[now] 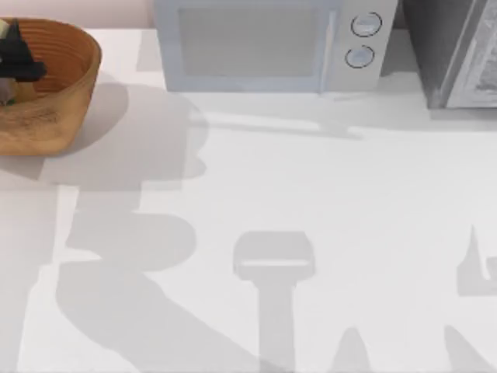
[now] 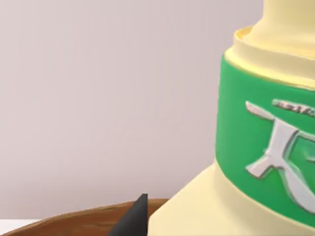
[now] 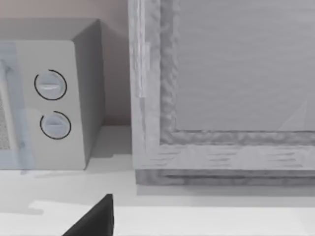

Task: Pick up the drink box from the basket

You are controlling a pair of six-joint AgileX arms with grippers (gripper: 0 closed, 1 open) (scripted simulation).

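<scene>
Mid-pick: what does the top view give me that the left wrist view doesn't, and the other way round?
Top view: the light grey microwave, the grey box beside it, the white table, and my left tool down inside the basket at the table's far left. Left wrist view: the pale-yellow drink box up close, with its green printed band. Both: the round orange-brown ribbed basket. My right tool faces the grey box.
</scene>
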